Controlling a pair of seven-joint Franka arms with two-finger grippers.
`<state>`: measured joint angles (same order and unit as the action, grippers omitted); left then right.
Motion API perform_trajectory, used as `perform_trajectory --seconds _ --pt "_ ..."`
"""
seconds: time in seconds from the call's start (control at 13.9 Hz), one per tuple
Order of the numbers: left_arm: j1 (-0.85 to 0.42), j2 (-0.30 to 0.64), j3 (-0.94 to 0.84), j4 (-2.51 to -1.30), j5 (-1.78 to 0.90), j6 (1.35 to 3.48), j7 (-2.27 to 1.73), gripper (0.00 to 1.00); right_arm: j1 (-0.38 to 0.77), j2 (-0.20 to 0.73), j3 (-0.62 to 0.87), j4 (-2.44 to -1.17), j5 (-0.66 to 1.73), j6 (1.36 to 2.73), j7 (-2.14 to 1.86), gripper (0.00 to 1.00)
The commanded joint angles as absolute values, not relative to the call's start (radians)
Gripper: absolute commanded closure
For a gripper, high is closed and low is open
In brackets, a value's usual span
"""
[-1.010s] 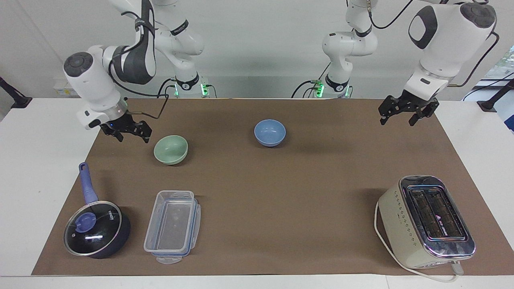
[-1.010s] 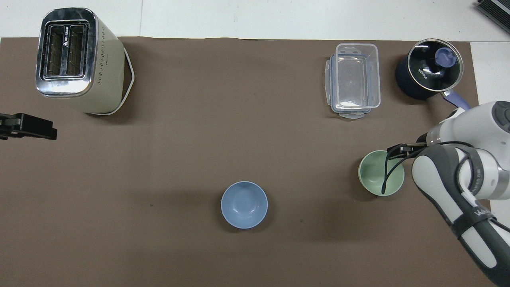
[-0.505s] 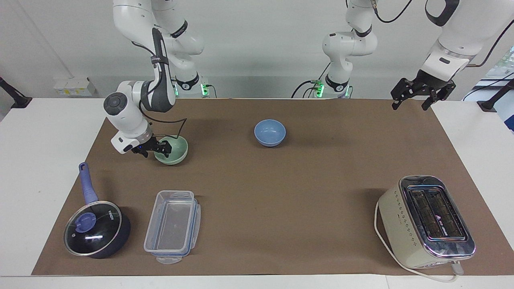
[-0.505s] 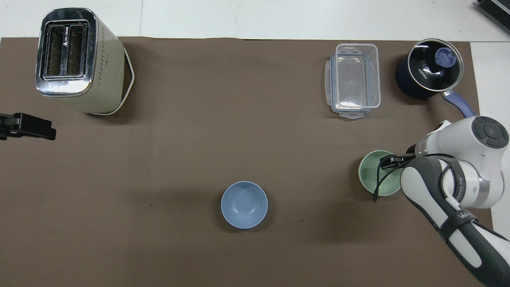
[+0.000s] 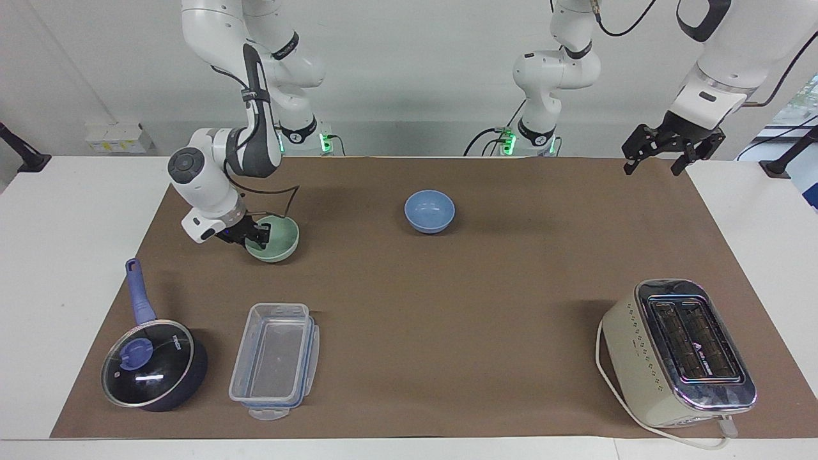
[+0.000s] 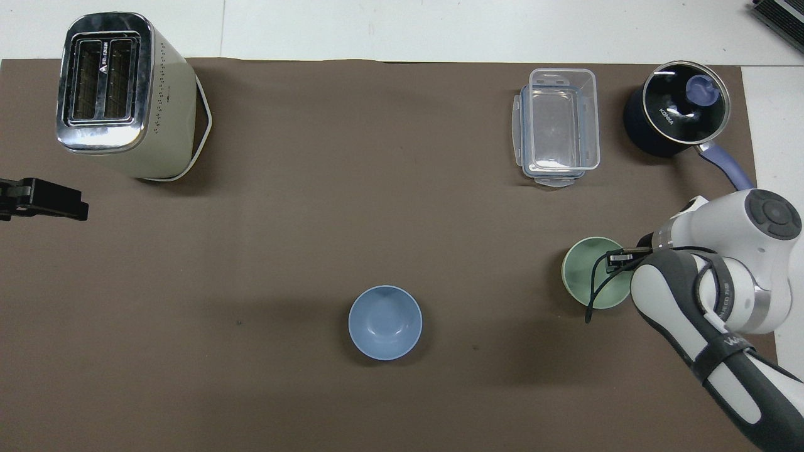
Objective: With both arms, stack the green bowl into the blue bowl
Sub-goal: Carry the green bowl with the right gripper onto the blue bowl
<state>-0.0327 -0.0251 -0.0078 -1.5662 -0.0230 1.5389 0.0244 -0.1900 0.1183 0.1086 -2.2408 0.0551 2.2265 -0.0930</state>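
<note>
Progress: early stage. Nothing is stacked yet.

Blue bowl [image 5: 429, 211]: stands empty on the surface [image 5: 447, 306] near the robots, at mid-table, mouth up.

Green bowl [image 5: 276, 238]: stands slightly farther out, toward the right arm's end, mouth up. Being round, it has no long axis.

Right pincer [image 5: 254, 236]: at the green bowl's rim, still closing on it; the bowl is not lifted.

Left pincer [image 5: 661, 153]: spread, waiting over the surface's corner at the left arm's end.

Remaining: lift, carry, seat in the blue bowl.
</note>
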Motion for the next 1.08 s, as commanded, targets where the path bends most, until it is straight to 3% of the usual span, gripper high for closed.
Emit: perform_trajectory --seconds 0.0,0.29,0.65,1.01 --pt "-0.018 -0.023 -0.017 -1.555 -0.012 1.522 0.035 0.0 -0.204 0.087 0.11 -2.263 0.107 2.229 -0.155 1.0" --pt "-0.018 -0.023 -0.017 -1.555 -0.012 1.522 0.035 0.0 -0.199 0.06 0.11 -2.241 0.107 2.195 -0.158 1.0" --pt "-0.018 -0.023 -0.017 -1.555 -0.012 1.522 0.035 0.0 -0.193 0.0 0.12 -2.158 0.109 2.03 -0.147 1.0" --pt "-0.018 -0.023 -0.017 -1.555 -0.012 1.522 0.035 0.0 -0.077 -0.049 0.129 -2.118 0.152 1.941 -0.091 1.0"
